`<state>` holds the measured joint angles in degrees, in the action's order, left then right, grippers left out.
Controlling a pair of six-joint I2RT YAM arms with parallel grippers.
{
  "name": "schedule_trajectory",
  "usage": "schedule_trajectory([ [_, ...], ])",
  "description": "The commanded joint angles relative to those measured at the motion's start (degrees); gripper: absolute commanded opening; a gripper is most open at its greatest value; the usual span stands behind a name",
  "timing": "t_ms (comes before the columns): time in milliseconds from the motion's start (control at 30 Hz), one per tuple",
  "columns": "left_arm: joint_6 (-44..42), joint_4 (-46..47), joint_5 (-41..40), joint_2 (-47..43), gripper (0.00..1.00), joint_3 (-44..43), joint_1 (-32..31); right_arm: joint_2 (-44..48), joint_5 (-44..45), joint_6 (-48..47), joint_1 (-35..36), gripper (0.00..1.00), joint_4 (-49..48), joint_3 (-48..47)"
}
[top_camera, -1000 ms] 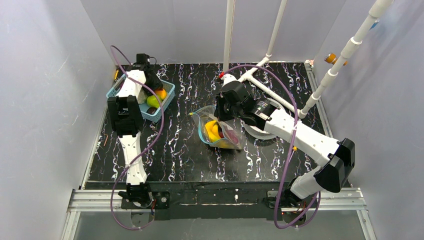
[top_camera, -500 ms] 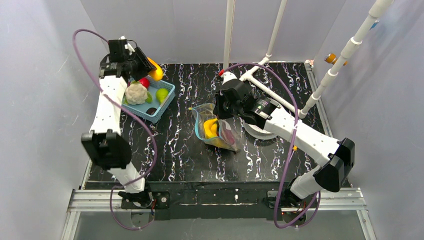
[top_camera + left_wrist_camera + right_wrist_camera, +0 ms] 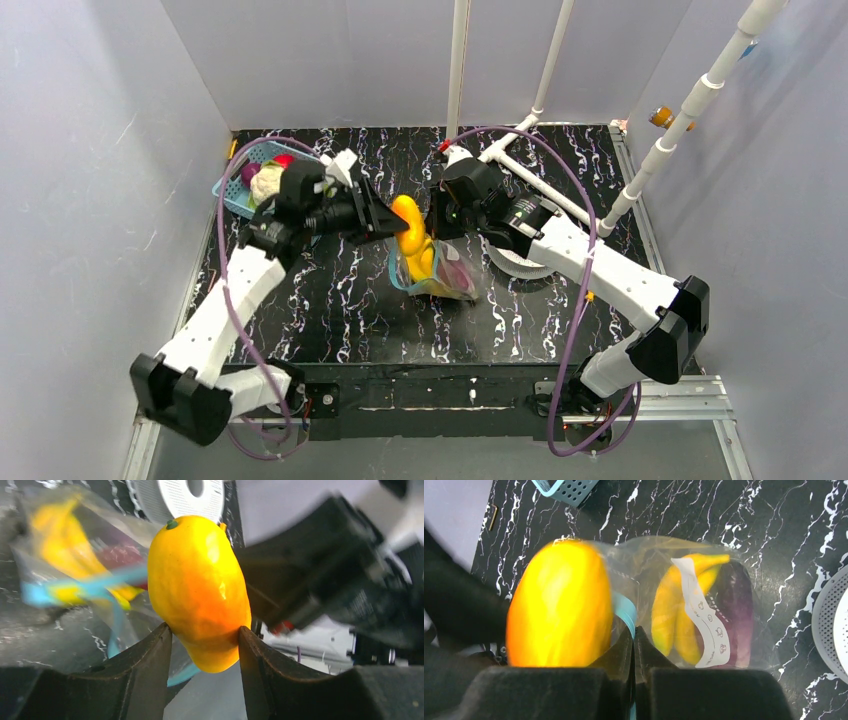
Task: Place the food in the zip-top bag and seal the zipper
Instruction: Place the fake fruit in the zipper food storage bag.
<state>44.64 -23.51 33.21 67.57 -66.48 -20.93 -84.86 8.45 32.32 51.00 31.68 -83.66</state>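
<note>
Jaws of the left gripper point(image 3: 202, 639) are clamped on the lower end of an orange-yellow toy fruit point(image 3: 199, 587), one black finger on each side, with its small green stem tip pointing away from the wrist. The fruit hangs above the counter point(image 3: 350, 300) right at the mouth of the zip-top bag point(image 3: 452, 278). In the right wrist view it sits just beside the rim, and whether it has passed the rim cannot be told.

The right gripper point(image 3: 634, 632) has its jaws pressed together on the bag's rim, pinching the blue-teal zipper point(image 3: 624, 611) and holding that edge up, so the mouth gapes toward the left arm. The rest of the bag lies crumpled on the counter near its middle. Through the clear plastic show yellow bananas point(image 3: 674, 615) and, beside them, a purple eggplant point(image 3: 735, 607); a white printed label point(image 3: 704, 627) runs across the bag's face over them.

A white perforated disc point(image 3: 831, 625) lies on the counter just beside the bag, partly under the right arm. At the far left corner stands a light-blue basket point(image 3: 232, 186), well apart from the bag, holding a whitish lumpy piece point(image 3: 266, 181) and a red piece point(image 3: 283, 160).
</note>
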Motion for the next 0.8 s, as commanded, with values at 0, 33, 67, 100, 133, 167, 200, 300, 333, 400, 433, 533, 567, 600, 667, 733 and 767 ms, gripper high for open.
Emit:
schedule_trajectory([
  [0,3.2,6.2,-7.0,-9.2,0.10,5.0,-6.1,2.7,-1.9,1.9,-0.3,0.01,-2.5,0.4],
  [33,3.8,6.4,-7.9,-9.8,0.09,6.1,-6.7,3.2,-2.1,2.1,-0.3,0.01,-2.5,0.3],
  [67,4.3,6.5,-8.4,-10.5,0.09,6.8,-6.9,3.5,-2.2,2.4,-0.2,0.01,-2.5,0.3],
  [100,4.7,6.5,-8.9,-11.1,0.09,7.5,-7.1,4.0,-2.4,2.7,-0.3,0.01,-2.6,0.4],
  [133,4.7,6.7,-9.4,-11.9,0.09,8.0,-7.5,4.5,-2.8,3.0,-0.3,0.01,-3.1,0.8],
  [167,4.7,7.1,-10.1,-12.4,0.10,8.5,-7.9,4.9,-3.1,3.2,-0.3,0.01,-3.5,1.2],
  [200,4.8,7.3,-10.4,-12.5,0.10,8.9,-8.3,5.2,-3.3,3.6,-0.3,0.01,-3.8,1.6],
  [300,5.8,7.4,-9.6,-11.1,0.10,9.9,-8.8,6.3,-4.4,4.6,-0.3,0.01,-4.7,2.3],
  [333,5.9,7.6,-9.8,-10.7,0.10,10.4,-9.1,6.6,-5.0,4.8,-0.3,0.01,-5.3,2.6],
  [400,5.5,7.2,-10.9,-10.3,0.11,11.0,-9.2,7.0,-5.7,5.5,-0.3,0.01,-5.7,2.7],
  [433,5.1,6.7,-11.5,-10.1,0.11,11.0,-9.2,7.3,-6.1,5.6,-0.3,0.01,-5.5,2.6],
  [533,3.3,4.0,-12.7,-8.7,0.18,9.3,-9.2,8.2,-6.5,5.7,-0.3,0.01,-5.7,3.0],
  [567,3.1,3.1,-13.0,-7.8,0.20,8.7,-9.2,8.4,-6.7,5.7,-0.3,0.01,-5.7,3.1],
  [600,3.0,2.5,-12.9,-7.2,0.24,8.2,-9.2,8.5,-6.6,5.7,-0.2,0.01,-5.5,3.1],
  [667,3.0,2.2,-12.7,-6.5,0.37,7.6,-9.2,8.9,-6.4,5.7,-0.3,0.01,-5.3,3.3],
  [733,2.7,1.4,-12.8,-6.3,0.50,7.2,-9.2,9.1,-6.1,5.7,-0.3,0.01,-5.5,3.3],
  [767,2.1,0.2,-13.3,-6.2,0.56,6.3,-9.2,8.9,-6.2,5.7,-0.3,0.01,-5.3,3.1],
])
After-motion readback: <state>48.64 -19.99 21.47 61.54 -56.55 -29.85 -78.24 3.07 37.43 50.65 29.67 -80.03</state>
